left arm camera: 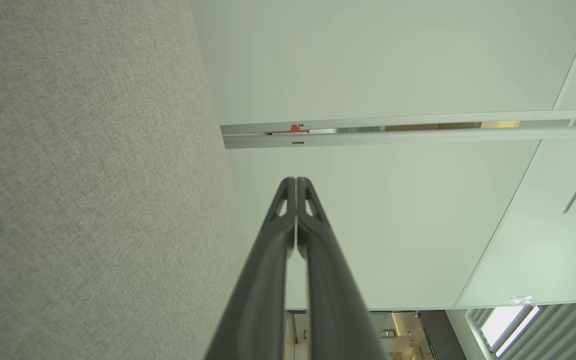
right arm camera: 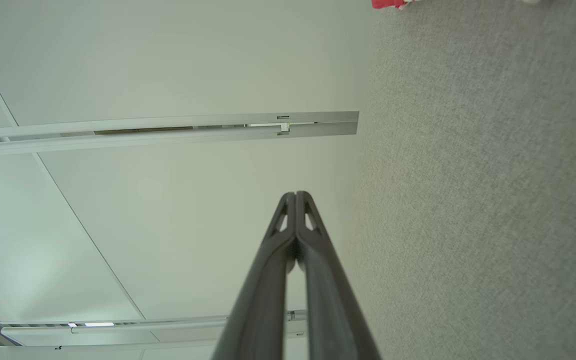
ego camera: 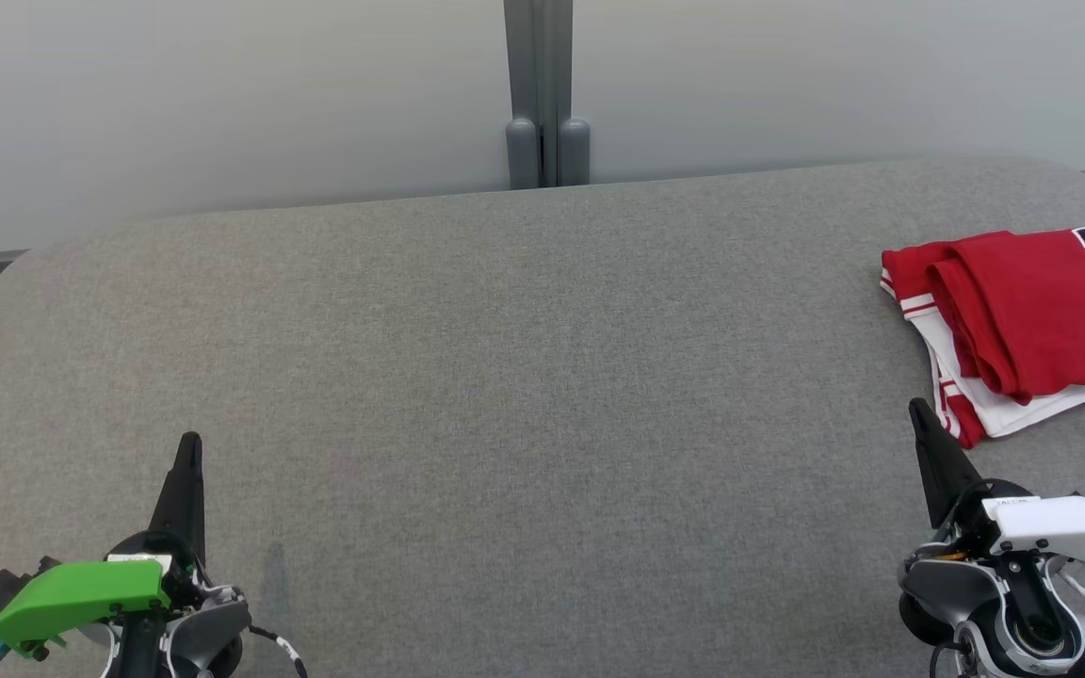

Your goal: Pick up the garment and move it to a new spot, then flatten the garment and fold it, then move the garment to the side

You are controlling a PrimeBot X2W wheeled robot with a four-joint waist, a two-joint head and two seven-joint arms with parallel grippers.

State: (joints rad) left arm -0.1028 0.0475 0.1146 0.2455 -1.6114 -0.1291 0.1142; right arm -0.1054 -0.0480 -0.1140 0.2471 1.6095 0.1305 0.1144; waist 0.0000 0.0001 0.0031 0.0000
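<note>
Two empty grippers, left gripper (ego camera: 189, 450) and right gripper (ego camera: 920, 412), are pressed together; the folded garment (ego camera: 1023, 301), at the right edge of the table (ego camera: 505, 377), looks soft and limp, so pinch all layers.

Garment (ego camera: 1023, 320): lying on the desk (ego camera: 524, 377), at its right side and toward the far edge, running past the head view's right border. Left gripper (ego camera: 189, 450): sitting at the desk's near left, fingers pointing toward the far edge. Right gripper (ego camera: 919, 412): sitting at the near right, just before the garment's near corner, apart from it. Wall panels (ego camera: 222, 94): standing behind the desk. Post (ego camera: 547, 94): rising behind the middle of the far edge.
</note>
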